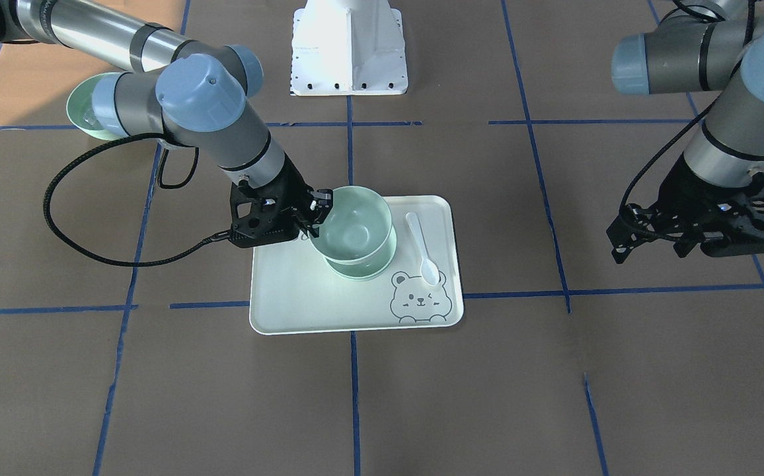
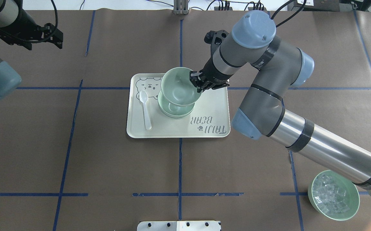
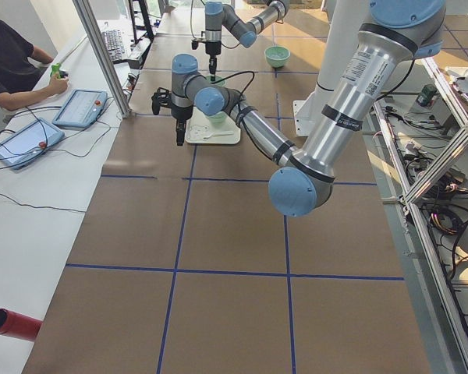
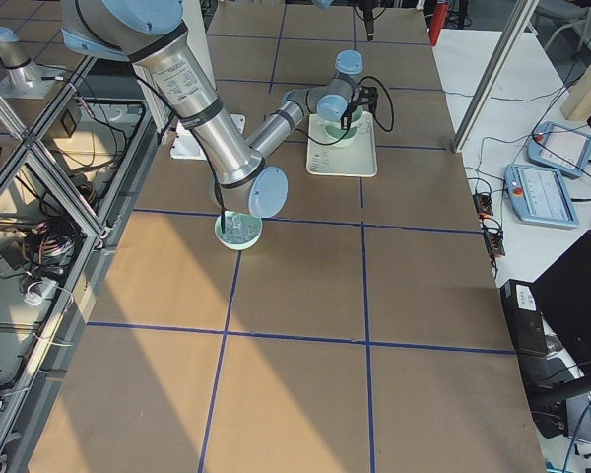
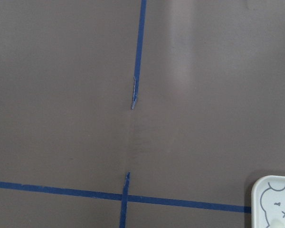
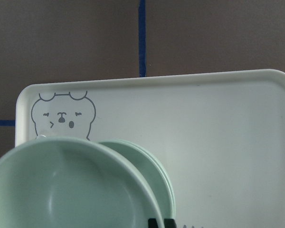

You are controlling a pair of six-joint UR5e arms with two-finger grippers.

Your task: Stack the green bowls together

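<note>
My right gripper (image 1: 320,210) is shut on the rim of a pale mint-green bowl (image 1: 355,221), on its side to my right. The bowl hangs slightly tilted just above two more green bowls (image 1: 363,270) nested together on the bear-printed tray (image 1: 303,297). In the overhead view the held bowl (image 2: 178,86) overlaps the nested pair (image 2: 176,111), offset toward the far side. The right wrist view shows the held bowl (image 6: 61,190), the nested rims (image 6: 154,171) and my fingertips (image 6: 153,223). My left gripper (image 1: 719,238) is open and empty, far off to the side over bare table (image 2: 55,33).
A white plastic spoon (image 1: 421,248) lies on the tray beside the bowls. A green bowl of clear ice-like cubes (image 2: 333,195) stands near my right arm's base end, partly under the arm. The white robot base (image 1: 349,46) stands behind the tray. Blue tape lines cross the brown table.
</note>
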